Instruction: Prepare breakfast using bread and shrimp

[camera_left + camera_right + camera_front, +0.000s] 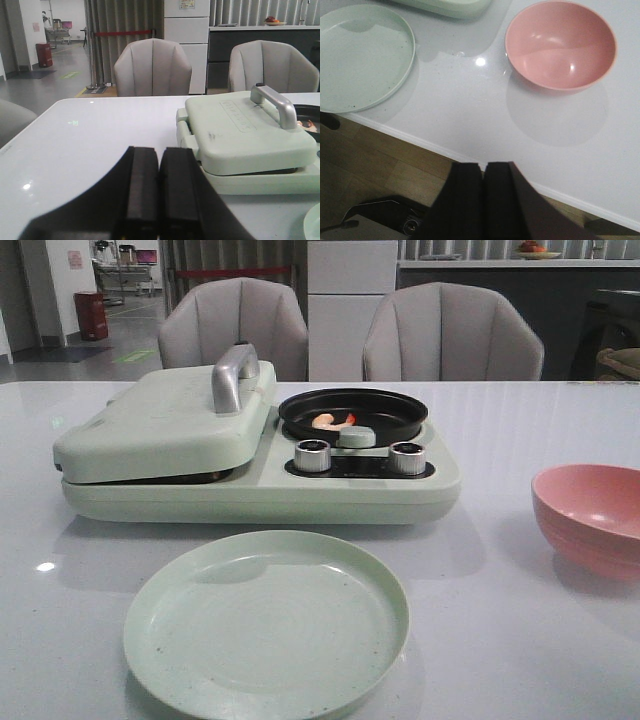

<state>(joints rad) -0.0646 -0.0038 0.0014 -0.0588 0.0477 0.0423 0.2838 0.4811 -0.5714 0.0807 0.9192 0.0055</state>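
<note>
Small curled pink-white shrimp with red-orange tail [335, 421] lies in the round black frying pan [353, 413], right half of the pale green breakfast cooker [260, 475]. Cooker's left lid with silver handle [232, 377] is down; no bread visible.

Left gripper [159, 187]: black fingers pressed together, holding nothing, over white table [520, 640] left of cooker, well apart from shrimp.

Right gripper [483, 200]: fingers together, holding nothing, off the table's near edge, near pink bowl [561, 45] and pale green round plate [360, 60].
</note>
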